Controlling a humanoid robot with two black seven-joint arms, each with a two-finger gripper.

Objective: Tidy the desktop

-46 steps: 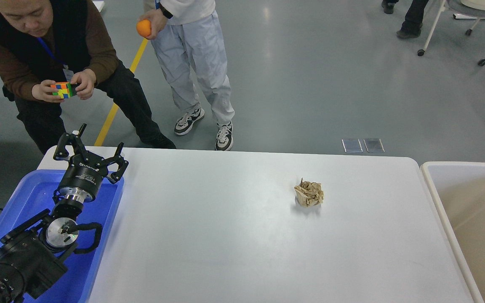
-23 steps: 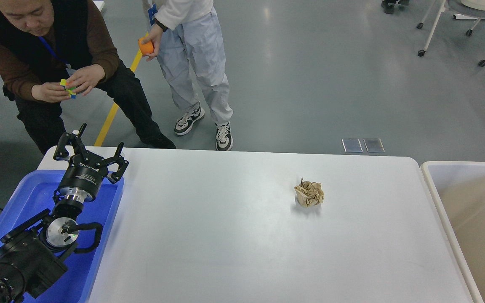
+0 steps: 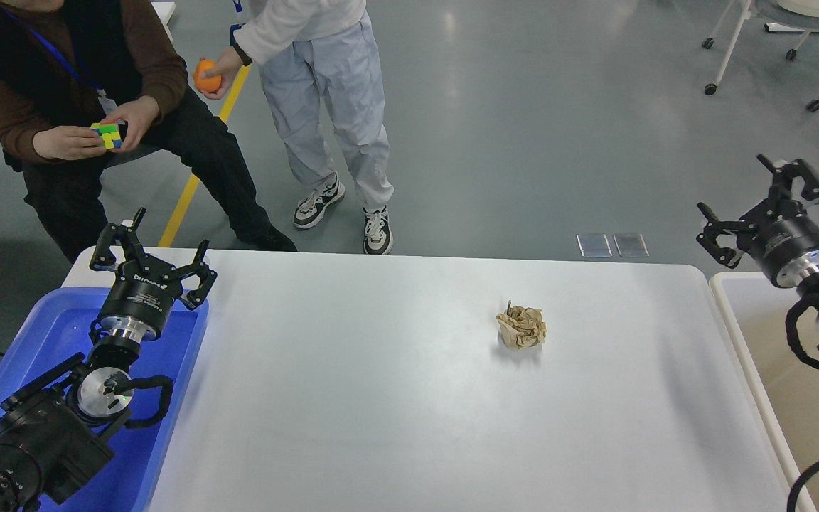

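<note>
Large smooth white rectangular bench [image 3: 381, 398]: nearly tidy, one crumpled brown paper ball [image 3: 522, 327] lying right of centre, awaiting removal. Left claw [image 3: 152, 250] hovering spread and empty over blue plastic tray [image 3: 47, 334] at left edge; right claw [image 3: 763, 199] hovering spread and empty above beige-white bin [image 3: 736, 313] at right edge. Nothing obstructing.

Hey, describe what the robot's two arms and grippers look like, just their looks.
Both arms are black with silver metal rings at the wrist. The left gripper has a round black body with small white lettering and two black linkage fingers; a looped black cable runs beside its silver wrist disc. The right gripper matches: black cylinder, silver collar, two black fingers, and a black cable curling below it.
</note>
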